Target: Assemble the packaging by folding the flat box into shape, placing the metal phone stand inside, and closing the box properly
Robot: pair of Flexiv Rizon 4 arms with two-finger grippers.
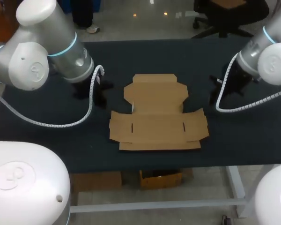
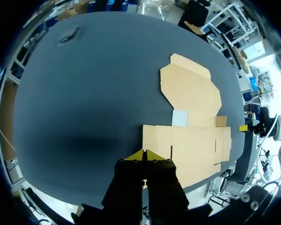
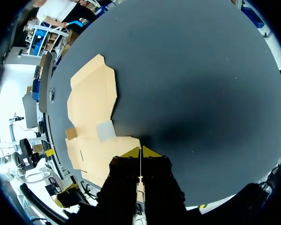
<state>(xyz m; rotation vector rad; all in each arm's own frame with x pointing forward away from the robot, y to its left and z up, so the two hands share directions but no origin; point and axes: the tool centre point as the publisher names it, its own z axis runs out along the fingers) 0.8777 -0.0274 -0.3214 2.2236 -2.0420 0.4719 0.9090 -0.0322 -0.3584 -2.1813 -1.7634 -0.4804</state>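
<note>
Unfolded cardboard box (image 1: 158,115) flat mid-table

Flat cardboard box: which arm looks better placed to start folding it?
Right, narrowly: a corner of the flat box lies just ahead of the right jaws; the left jaws sit slightly farther off.

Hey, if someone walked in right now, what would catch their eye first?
The flat box lies unfolded in the middle of the dark table. The left tool and right tool flank it, one on each side, both shut and empty.
</note>
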